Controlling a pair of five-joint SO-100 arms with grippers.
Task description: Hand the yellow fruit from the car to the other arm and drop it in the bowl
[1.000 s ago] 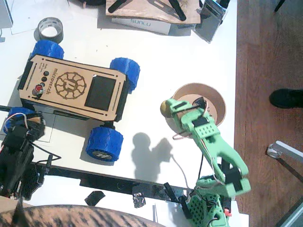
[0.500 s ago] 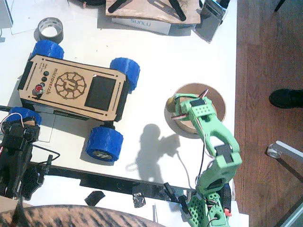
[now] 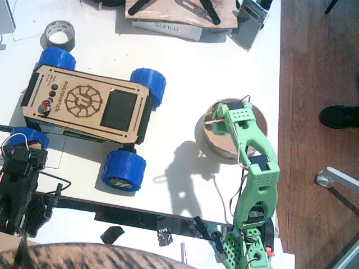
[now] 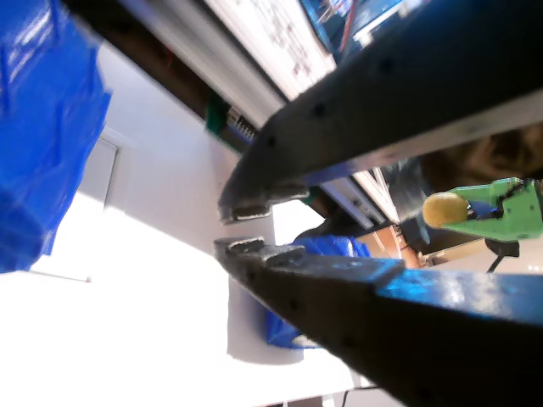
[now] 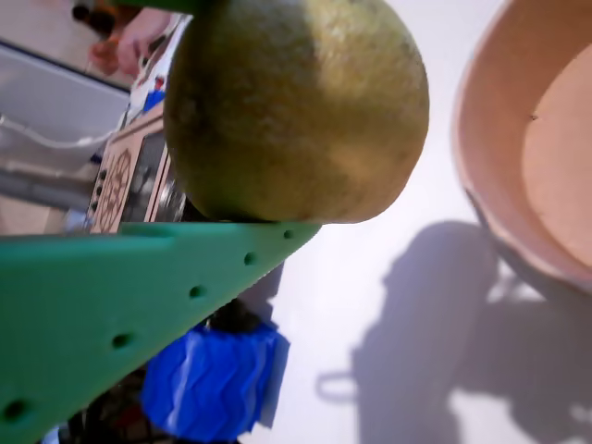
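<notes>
The yellow fruit fills a wrist view, clamped against a green finger. My right gripper, on the green arm, is shut on it and hovers over the left part of the tan bowl. From this wrist camera the bowl's wall lies just right of the fruit. In the fixed view the gripper mostly hides the fruit. The car stands at the left with nothing on its deck. My left gripper, black, rests at the bottom left with its jaws together and nothing between them; from there the fruit shows far off.
A grey tape roll lies behind the car. Boxes and black stands line the back edge. The table ends at the right above a wooden floor with a shoe. A striped wooden object shows at the bottom.
The green arm has swung right with the fruit, from outside the bowl's left rim to above the bowl, and has straightened upward. The black arm has barely shifted.
</notes>
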